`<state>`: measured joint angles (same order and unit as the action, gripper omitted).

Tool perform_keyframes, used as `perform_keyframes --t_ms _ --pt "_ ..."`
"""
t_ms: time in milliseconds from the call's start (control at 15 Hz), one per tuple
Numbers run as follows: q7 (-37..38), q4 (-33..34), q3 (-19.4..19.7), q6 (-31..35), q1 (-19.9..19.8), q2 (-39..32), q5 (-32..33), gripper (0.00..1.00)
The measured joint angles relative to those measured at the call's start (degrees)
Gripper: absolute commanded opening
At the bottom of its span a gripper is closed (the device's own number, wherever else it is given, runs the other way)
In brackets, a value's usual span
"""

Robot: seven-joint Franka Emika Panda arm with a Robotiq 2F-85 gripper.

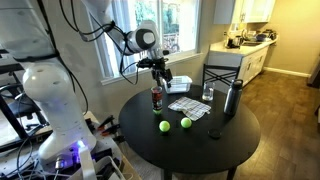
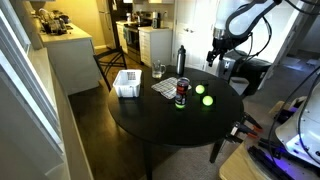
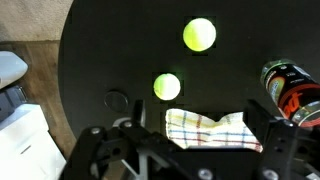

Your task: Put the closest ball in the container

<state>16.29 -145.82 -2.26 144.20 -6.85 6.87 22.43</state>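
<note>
Two yellow-green balls lie on the round black table [image 1: 230,140], shown in both exterior views: one [image 1: 165,126] [image 2: 207,100] and the other [image 1: 186,123] [image 2: 198,89]. In the wrist view they show as a far ball [image 3: 199,34] and a nearer ball [image 3: 166,86]. A white container [image 2: 127,83] [image 1: 180,85] stands at the table's far side. My gripper [image 1: 160,72] [image 2: 218,55] [image 3: 185,140] hangs open and empty high above the table, apart from the balls.
A checked cloth [image 3: 210,128] [image 1: 190,105] lies mid-table. A dark can [image 1: 156,97] [image 2: 181,92] [image 3: 287,88] stands by it. A glass [image 1: 208,94] and a dark bottle [image 1: 232,97] stand near a chair. A small black disc [image 3: 118,100] lies near the edge.
</note>
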Motion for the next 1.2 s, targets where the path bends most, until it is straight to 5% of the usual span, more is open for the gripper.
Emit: perform_keyframes --t_ms 667,1200 --pt "0.96 -0.02 1.04 1.35 0.24 -0.40 0.84 1.00" --pt "7.46 -0.20 6.90 18.71 -1.41 -12.56 8.40 1.00"
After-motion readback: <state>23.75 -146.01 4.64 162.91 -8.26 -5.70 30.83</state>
